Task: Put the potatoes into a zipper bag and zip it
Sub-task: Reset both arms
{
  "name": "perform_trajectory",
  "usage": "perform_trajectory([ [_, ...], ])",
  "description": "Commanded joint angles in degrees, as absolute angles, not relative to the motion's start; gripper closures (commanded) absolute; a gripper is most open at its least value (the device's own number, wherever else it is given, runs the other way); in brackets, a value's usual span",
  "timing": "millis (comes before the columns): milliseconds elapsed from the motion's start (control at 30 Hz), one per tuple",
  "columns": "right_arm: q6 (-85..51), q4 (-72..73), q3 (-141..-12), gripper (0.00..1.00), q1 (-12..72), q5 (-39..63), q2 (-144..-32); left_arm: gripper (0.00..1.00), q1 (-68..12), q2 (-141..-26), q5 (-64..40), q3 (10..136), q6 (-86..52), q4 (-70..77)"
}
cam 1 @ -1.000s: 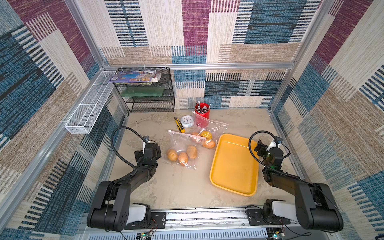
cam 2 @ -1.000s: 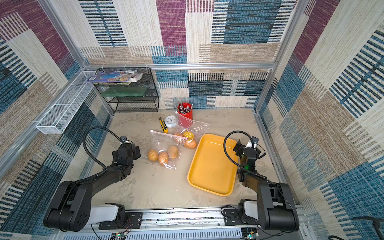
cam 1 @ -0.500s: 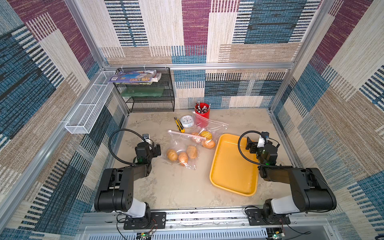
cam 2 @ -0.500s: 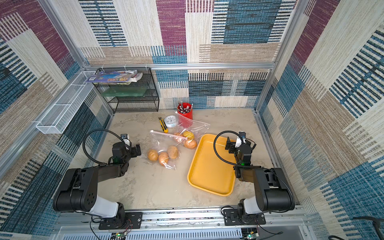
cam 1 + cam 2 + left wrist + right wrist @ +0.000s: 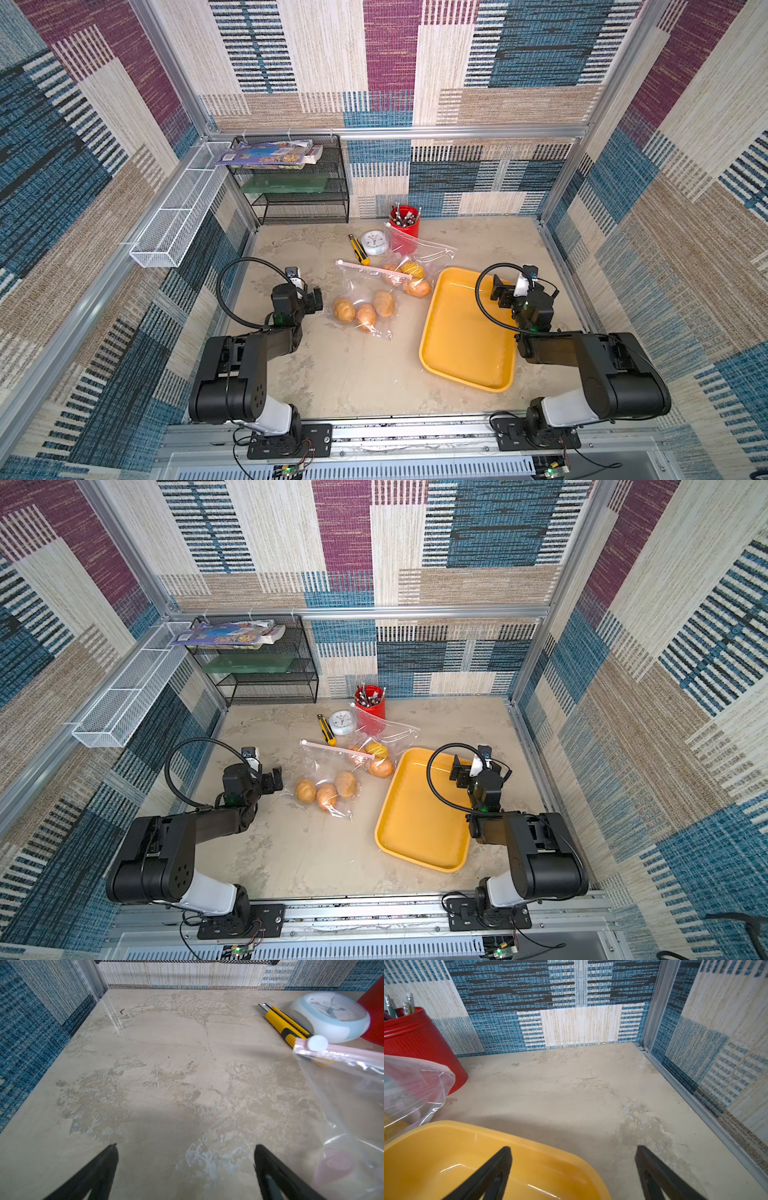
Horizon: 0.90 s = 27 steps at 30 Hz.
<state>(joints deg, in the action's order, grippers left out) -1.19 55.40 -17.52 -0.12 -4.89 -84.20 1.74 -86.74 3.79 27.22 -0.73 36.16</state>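
We see both arms now holding still, left gripper (image 5: 185, 1146) and right gripper (image 5: 573, 1147) gaping empty, with three potatoes (image 5: 365, 316) in the bag (image 5: 360, 286) mid-table and three beyond its zip (image 5: 374, 270) to the far right — likely unfinished.

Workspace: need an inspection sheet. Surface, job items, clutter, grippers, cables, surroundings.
Surface: beige table, stained, worn patches.
Job's things: potatoes lie in clear zipper bags, three in the near one; seal unclear; yellow tray empty.
Clutter: utility knife, clock, red pen cup.
Grippers: left gripper and right gripper open, empty.
Cables: black cable loops arch over both wrists.
Surroundings: patterned walls, black mesh rack holding books, white wire basket.
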Motion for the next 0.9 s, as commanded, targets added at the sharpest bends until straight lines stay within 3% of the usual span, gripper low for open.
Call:
perform_trajectory([
  [0,-1.33,57.52,-17.92,0.04,-0.53,-4.69,-84.35,0.0,1.75,-86.65,2.92,27.47,-1.45,37.5],
  [867,-1.23,57.33,-18.0,0.04,-0.79,-3.78,-84.36,0.01,1.76,-86.66,2.93,27.51,-1.42,37.38],
])
